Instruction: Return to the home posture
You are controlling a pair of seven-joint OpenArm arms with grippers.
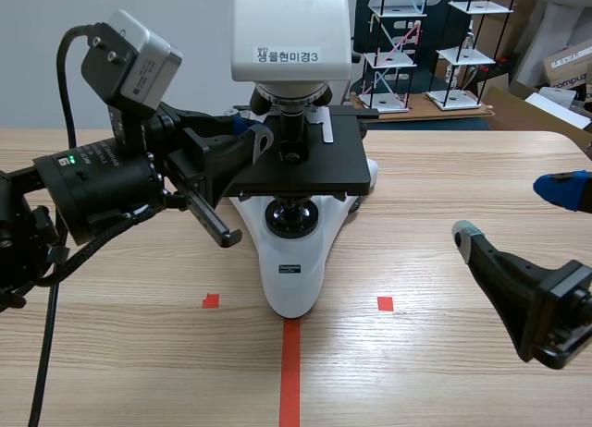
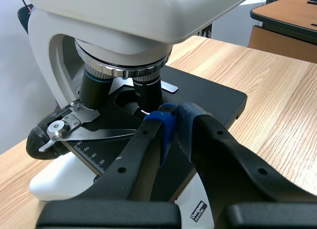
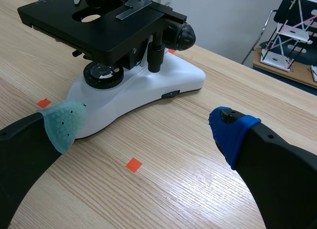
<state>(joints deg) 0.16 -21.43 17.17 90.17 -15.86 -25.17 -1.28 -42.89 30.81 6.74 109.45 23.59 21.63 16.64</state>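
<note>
A white microscope point(image 1: 292, 277) with a black stage point(image 1: 310, 171) stands at the table's middle. My left gripper point(image 1: 252, 134) is at the stage's left edge, fingers shut with the blue pads pressed together. In the left wrist view the left gripper point(image 2: 171, 126) hovers over the stage point(image 2: 218, 97), just short of the objective lenses point(image 2: 147, 87). I see nothing held between the pads. My right gripper point(image 1: 514, 211) stands open at the right, low over the table and apart from the microscope. In the right wrist view the right gripper point(image 3: 147, 126) faces the microscope base point(image 3: 148, 92).
Orange-red tape marks point(image 1: 290, 372) lie on the wooden table in front of the microscope. White wire racks point(image 1: 421, 48) and boxes stand behind the table's far edge. A black knob point(image 3: 180, 34) sticks out from the microscope's side toward the right arm.
</note>
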